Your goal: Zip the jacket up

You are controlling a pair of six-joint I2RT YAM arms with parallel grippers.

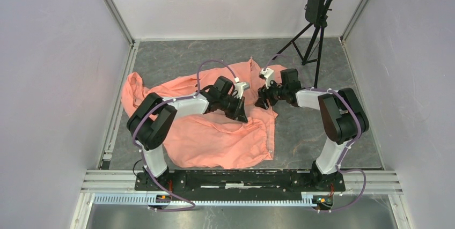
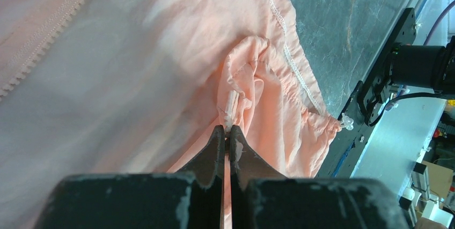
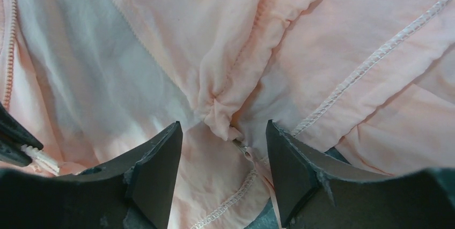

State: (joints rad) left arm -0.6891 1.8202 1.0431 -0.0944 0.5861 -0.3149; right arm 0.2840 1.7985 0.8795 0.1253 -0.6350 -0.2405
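The salmon-pink jacket lies spread and wrinkled on the grey table, and both grippers sit over its right part. My left gripper is shut; in the left wrist view its tips pinch the lower end of a pale zipper strip beside the gathered hem. My right gripper is open; in the right wrist view its fingers straddle a bunched knot of fabric and the small zipper slider with a pink pull ribbon. They touch neither.
A black tripod stand with a dark panel stands at the back right, just beyond the jacket. White walls enclose the table on three sides. The arms' black mounting rail runs along the near edge, and a black motor mount shows at the right.
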